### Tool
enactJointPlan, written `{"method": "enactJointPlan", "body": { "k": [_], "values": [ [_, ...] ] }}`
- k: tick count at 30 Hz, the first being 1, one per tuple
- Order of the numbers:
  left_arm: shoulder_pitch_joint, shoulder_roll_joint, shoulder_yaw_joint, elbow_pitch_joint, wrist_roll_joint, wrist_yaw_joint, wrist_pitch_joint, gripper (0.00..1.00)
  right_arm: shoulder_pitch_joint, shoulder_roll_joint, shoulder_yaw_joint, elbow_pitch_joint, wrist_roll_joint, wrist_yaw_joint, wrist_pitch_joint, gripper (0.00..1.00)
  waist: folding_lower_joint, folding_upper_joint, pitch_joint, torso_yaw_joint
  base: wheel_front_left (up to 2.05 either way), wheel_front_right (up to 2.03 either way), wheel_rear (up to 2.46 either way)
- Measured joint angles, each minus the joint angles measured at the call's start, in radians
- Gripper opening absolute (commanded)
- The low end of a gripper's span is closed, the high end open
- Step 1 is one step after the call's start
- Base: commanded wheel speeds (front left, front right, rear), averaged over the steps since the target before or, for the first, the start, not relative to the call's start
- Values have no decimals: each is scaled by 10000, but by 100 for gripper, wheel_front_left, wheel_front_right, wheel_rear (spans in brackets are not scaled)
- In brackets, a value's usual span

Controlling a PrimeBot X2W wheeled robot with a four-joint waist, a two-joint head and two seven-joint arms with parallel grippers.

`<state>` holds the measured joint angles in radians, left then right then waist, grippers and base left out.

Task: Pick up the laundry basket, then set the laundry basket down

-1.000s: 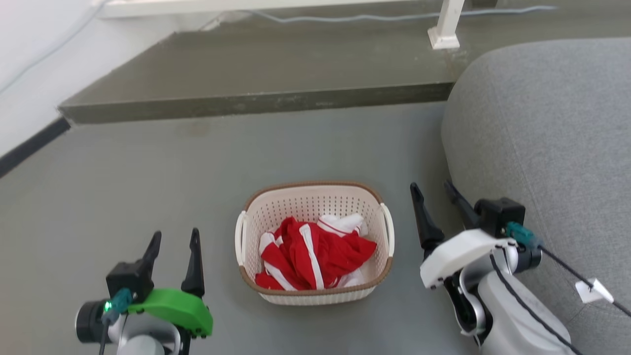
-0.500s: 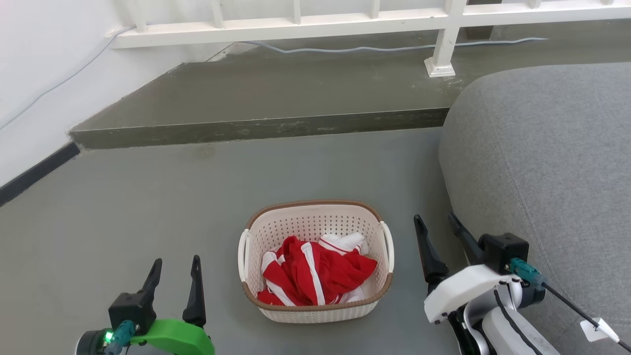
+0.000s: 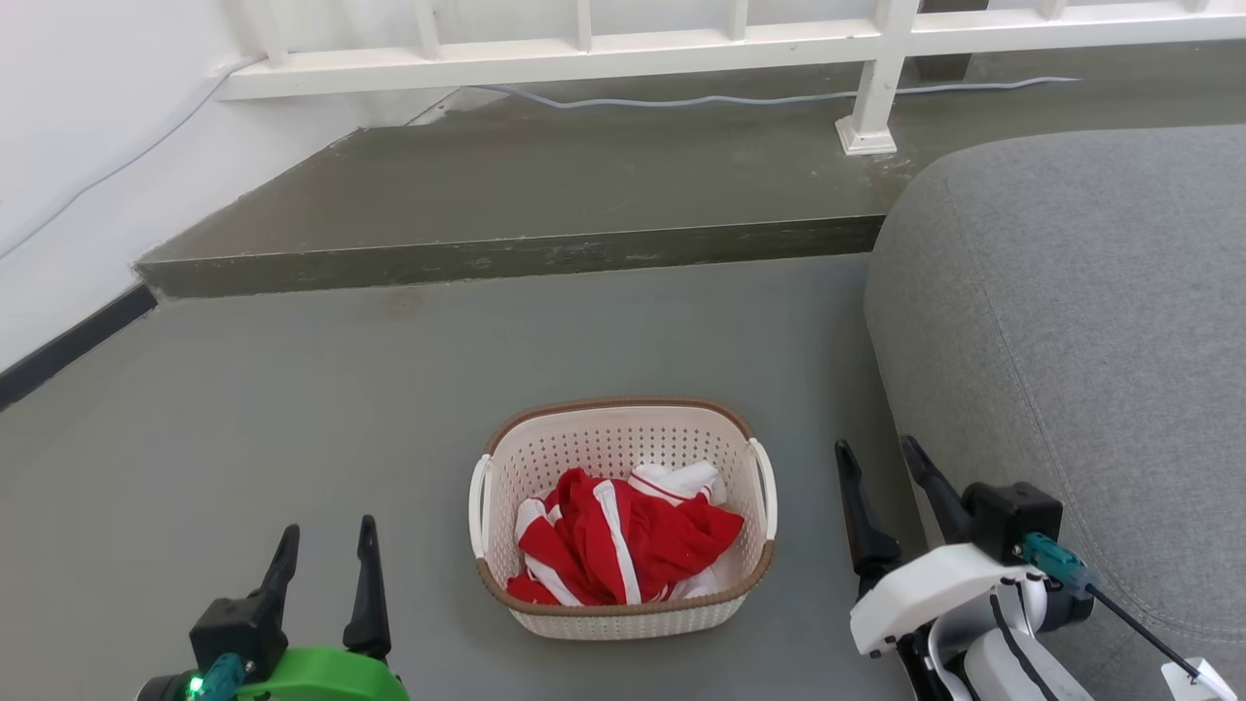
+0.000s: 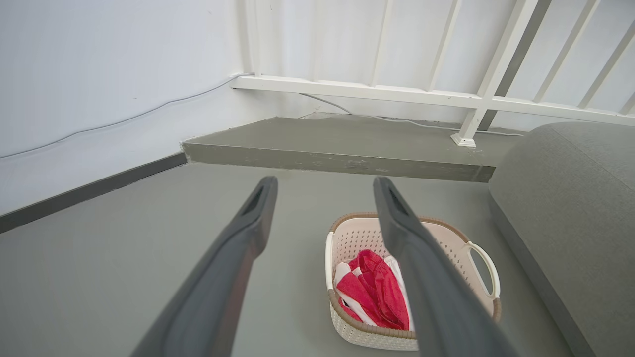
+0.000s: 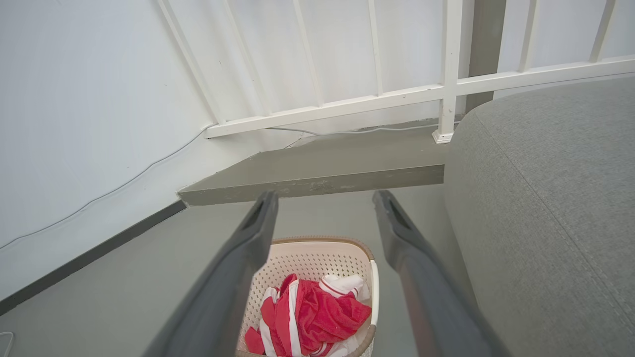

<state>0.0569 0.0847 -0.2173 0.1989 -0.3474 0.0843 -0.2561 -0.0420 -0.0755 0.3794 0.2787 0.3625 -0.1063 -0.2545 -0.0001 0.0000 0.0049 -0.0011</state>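
Basket: the laundry basket (image 3: 613, 448) stands upright on the floor (image 3: 292, 389), between your two pincers and touched by neither. The grey sofa (image 3: 1071, 312) is near, on its right.
Contents: a crumpled red and white garment (image 3: 623, 540) lies inside, below the rim.
Left pincer: your left pincer (image 3: 328, 528) is released, fingers spread with nothing between them. It is left of the basket and well apart from it.
Right pincer: your right pincer (image 3: 876, 446) is released too and holds nothing. It sits between the basket and the sofa front, near the basket's right handle (image 3: 767, 477) but clear of it.
Change, half a second back: both pincers are lower in the head view, the left a bit further left and the right a bit further right. The basket is on the same spot and the finger spread is the same.
Change, one second back: the whole head picture has shifted and the white railing (image 3: 681, 49) is now in view, so that is your camera, not the things.
Writing: a white tag (image 3: 1202, 680) hangs on the right arm's cable (image 3: 1134, 628). It is cut off at the corner and too small to read.
Hidden: the left wrist's green cover (image 3: 321, 677) is cut by the bottom edge. In the left wrist view one finger crosses the basket. In the right wrist view the basket's near end runs off the frame. How far the pincers are above the floor, you cannot tell.
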Motion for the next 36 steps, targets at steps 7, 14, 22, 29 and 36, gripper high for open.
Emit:
{"method": "enactJointPlan", "body": {
  "k": [7,14,22,29,36],
  "values": [
    [201,-50,198,-88,-2,25,0,100,128,56,-111,-138,-119,0,0,100,0,0,31,-28,0,0,0],
    [254,-59,213,-121,2,25,0,100,301,102,-194,-238,-196,2,0,100,0,0,45,-81,0,0,0],
    [282,-82,242,-134,79,21,0,100,355,128,-309,-311,-251,38,0,100,0,0,55,-122,0,0,0],
    [320,-140,245,130,77,-4,4,0,529,140,-368,-132,-303,44,2,0,0,0,62,-123,0,0,0],
    [360,-261,221,431,-105,-19,63,0,919,144,-378,94,-69,94,15,0,0,0,59,-120,0,0,0]
  ]
}}
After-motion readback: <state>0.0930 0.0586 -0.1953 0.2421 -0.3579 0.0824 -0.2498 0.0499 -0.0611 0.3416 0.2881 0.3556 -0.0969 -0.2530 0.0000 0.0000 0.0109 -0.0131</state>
